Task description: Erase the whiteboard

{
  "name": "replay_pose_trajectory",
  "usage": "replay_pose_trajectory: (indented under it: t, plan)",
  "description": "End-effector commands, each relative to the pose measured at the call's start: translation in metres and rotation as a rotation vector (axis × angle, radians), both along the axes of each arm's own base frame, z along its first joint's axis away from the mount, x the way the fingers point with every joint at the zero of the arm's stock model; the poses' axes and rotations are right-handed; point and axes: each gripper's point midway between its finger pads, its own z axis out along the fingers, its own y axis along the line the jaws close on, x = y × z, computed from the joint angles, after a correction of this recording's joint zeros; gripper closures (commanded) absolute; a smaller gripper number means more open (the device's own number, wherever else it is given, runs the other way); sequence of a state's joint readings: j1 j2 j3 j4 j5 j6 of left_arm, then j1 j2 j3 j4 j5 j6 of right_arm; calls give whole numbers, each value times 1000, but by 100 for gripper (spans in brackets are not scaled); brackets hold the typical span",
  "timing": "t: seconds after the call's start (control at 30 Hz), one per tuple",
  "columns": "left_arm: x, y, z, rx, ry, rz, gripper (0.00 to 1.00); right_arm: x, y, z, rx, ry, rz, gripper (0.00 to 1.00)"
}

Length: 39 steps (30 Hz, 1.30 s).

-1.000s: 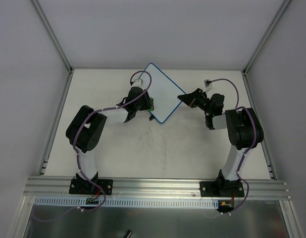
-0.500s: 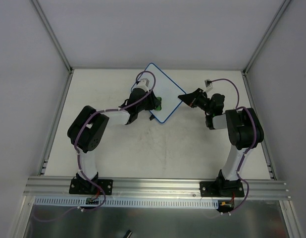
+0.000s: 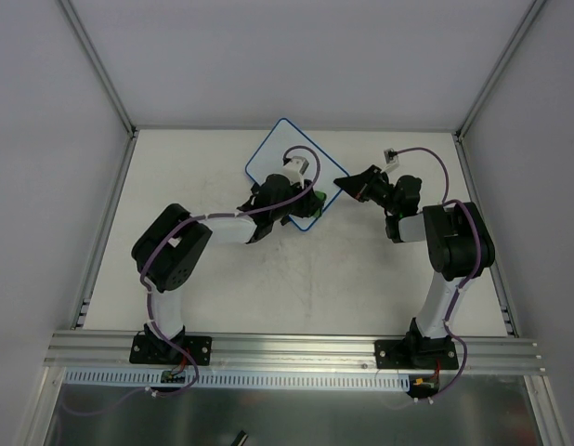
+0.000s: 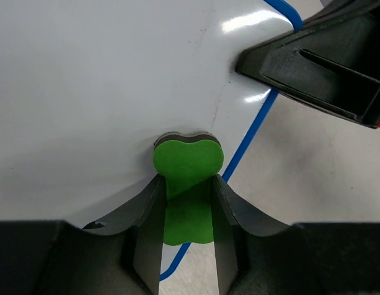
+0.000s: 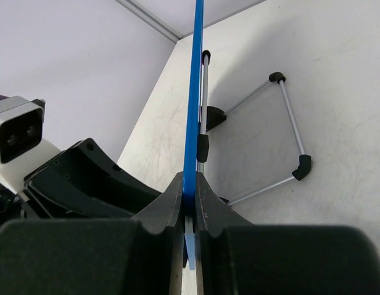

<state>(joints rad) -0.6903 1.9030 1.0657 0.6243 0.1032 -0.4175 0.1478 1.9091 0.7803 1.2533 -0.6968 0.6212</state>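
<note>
The whiteboard [image 3: 273, 153], white with a thin blue rim, stands tilted at the back middle of the table. My right gripper [image 3: 345, 184] is shut on its right corner; the right wrist view shows the blue edge [image 5: 193, 92] pinched between the jaws. My left gripper [image 3: 310, 201] is shut on the green eraser [image 4: 187, 163], pressed flat against the board face [image 4: 85, 92] near its lower right rim. The eraser shows as a green spot in the top view [image 3: 319, 197]. No scribbles show on the visible board face.
A bent metal wire stand with black feet [image 5: 288, 123] sits behind the board. The right gripper's black fingers [image 4: 325, 61] show in the left wrist view at the upper right. Grey walls enclose the table [image 3: 222, 279] on three sides.
My left gripper has swept the eraser rightward across the board, from its lower left edge to near the lower right corner. The right arm has held still.
</note>
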Motion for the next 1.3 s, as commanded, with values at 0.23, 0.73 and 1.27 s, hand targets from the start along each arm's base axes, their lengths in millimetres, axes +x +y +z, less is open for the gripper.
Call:
replay_pose_trajectory:
  t: [0.23, 0.73, 1.27]
  plan:
    - [-37, -41, 25, 104, -174, -281, 100, -18, 19, 57, 59, -264, 123, 100]
    - [-83, 40, 136, 185, -242, -172, 100, -16, 19, 58, 63, -263, 121, 100]
    - [-98, 218, -12, 331, 408, 283, 100, -16, 19, 59, 60, -267, 120, 100]
